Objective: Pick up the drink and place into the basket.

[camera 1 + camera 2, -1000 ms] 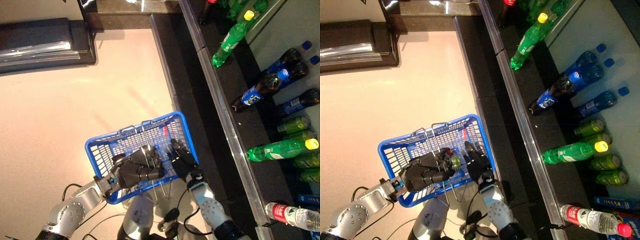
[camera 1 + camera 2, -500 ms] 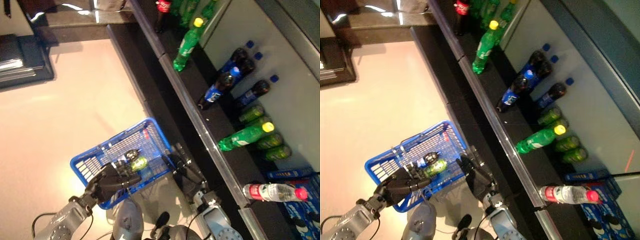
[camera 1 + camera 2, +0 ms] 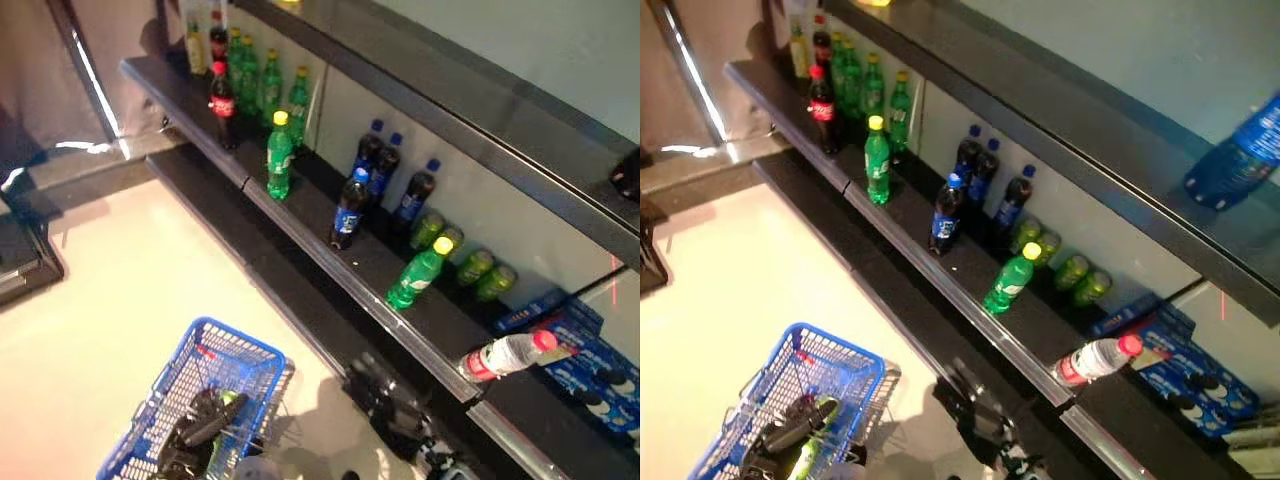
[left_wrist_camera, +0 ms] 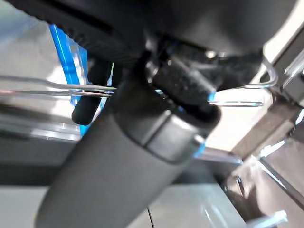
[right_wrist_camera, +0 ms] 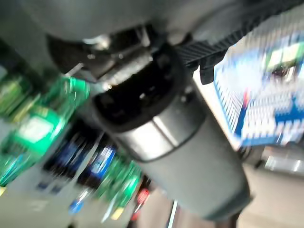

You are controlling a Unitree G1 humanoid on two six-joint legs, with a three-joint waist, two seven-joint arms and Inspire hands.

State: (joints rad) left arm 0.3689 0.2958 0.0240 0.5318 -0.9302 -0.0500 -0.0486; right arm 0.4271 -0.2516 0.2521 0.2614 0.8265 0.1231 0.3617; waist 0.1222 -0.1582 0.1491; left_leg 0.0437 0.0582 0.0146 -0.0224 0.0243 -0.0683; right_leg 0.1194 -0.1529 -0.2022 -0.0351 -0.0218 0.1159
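lying inside the blue basket [image 3: 232, 362] at seven o'clock is a green drink bottle [image 3: 222, 432]. the left hand [image 3: 195, 432] sits dark over the basket's wire handles [image 4: 57, 88], fingers curled round them. the right hand [image 3: 395, 405] hangs at five o'clock below the shelf [image 3: 330, 255]; cannot tell its fingers.

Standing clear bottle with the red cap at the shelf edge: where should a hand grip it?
Probably round the label-wrapped body of the clear bottle, coming from the side at the shelf's front edge. It stands upright, cap up, so the long round body is open to a wrap.
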